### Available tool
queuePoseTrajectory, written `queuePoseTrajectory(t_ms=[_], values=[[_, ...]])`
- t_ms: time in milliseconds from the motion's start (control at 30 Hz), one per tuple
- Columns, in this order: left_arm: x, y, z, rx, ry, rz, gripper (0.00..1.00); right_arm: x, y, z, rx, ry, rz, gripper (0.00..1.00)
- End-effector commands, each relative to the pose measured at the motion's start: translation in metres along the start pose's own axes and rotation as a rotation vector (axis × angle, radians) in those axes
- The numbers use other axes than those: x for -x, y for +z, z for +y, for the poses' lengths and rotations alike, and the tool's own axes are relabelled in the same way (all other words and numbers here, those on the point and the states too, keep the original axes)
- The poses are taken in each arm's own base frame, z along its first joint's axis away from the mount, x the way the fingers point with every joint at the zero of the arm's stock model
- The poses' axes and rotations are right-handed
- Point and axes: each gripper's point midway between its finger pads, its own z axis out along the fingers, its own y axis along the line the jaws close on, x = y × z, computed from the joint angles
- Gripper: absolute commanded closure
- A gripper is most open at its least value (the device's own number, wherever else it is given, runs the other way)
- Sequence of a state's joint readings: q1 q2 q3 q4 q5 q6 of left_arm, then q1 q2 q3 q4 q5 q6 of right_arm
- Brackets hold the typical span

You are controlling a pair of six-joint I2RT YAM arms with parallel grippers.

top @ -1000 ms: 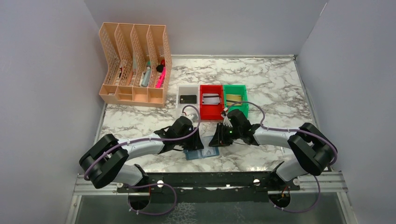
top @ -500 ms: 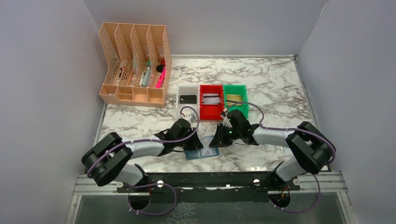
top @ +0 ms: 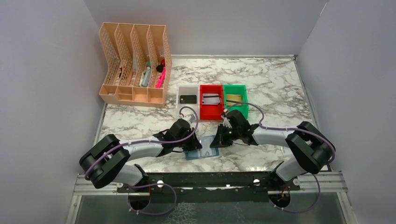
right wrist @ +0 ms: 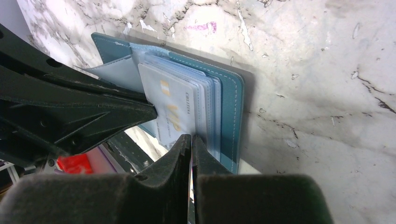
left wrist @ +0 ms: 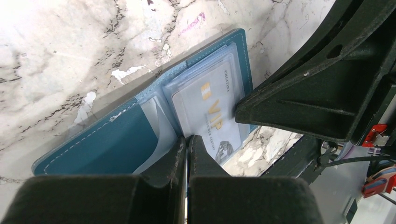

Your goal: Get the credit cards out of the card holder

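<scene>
**Marble-print table** (top: pixel 280 88): flat and glossy, white with grey veining. It carries everything under and beyond both pincers.

**Peach mesh file rack** (top: pixel 133 65): perforated plastic with four upright slots, well beyond the left pincer (left wrist: pixel 187 142) and off to its left.

**White bin** (top: pixel 188 89), **red bin** (top: pixel 211 112), **green bin** (top: pixel 235 87): rigid open trays in a row just beyond both pincers. They hold a black card (top: pixel 187 99), a silver card (top: pixel 211 98) and a gold card (top: pixel 233 97). These are probably sorting places, kept within short reach.

**Left pincer:** black wedge fingers, clenched at one edge of the pocket stack. Whether a clear leaf is nipped cannot be told.

**Right pincer** (right wrist: pixel 191 140): also clenched, at the opposite edge. The opposed placing suggests one steadies while the other draws.

**Card holder** (left wrist: pixel 116 140): blue stitched bifold, lying open and flat between the pincers.

**VIP credit card** (left wrist: pixel 210 112): thin, pale and stiff, sitting in the top clear pocket between both fingertips. It is not yet out.
</scene>
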State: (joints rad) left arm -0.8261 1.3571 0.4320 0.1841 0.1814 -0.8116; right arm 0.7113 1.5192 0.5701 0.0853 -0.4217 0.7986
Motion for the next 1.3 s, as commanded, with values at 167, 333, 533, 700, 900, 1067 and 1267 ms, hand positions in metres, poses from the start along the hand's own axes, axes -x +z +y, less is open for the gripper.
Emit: queuePoseTrajectory(t_ms=[167,333,533,700,900,1067,1267], values=[[-0.009,-0.01,0.034,0.171,0.046,0.023,0.99,-0.001,0.003,-0.03,-0.14,0.032,-0.016,0.91],[-0.009,-0.011,0.038,0.198,0.049,0.028,0.99,-0.003,0.004,-0.032,-0.15,0.042,-0.014,0.91],[-0.009,-0.013,0.039,0.203,0.051,0.026,0.93,-0.001,0.004,-0.032,-0.151,0.036,-0.015,0.91],[-0.011,-0.014,0.038,0.191,0.058,0.037,0.92,-0.002,0.006,-0.03,-0.14,0.04,-0.006,0.91],[-0.009,-0.015,0.036,0.192,0.058,0.029,0.94,-0.001,0.004,-0.025,-0.122,0.038,-0.011,0.91],[-0.01,-0.017,0.039,0.208,0.06,0.037,0.94,0.006,-0.003,-0.011,-0.077,0.003,-0.038,0.9],[-0.009,-0.02,0.036,0.191,0.071,0.03,0.94,0.015,-0.015,0.013,0.003,-0.062,-0.068,0.88]])
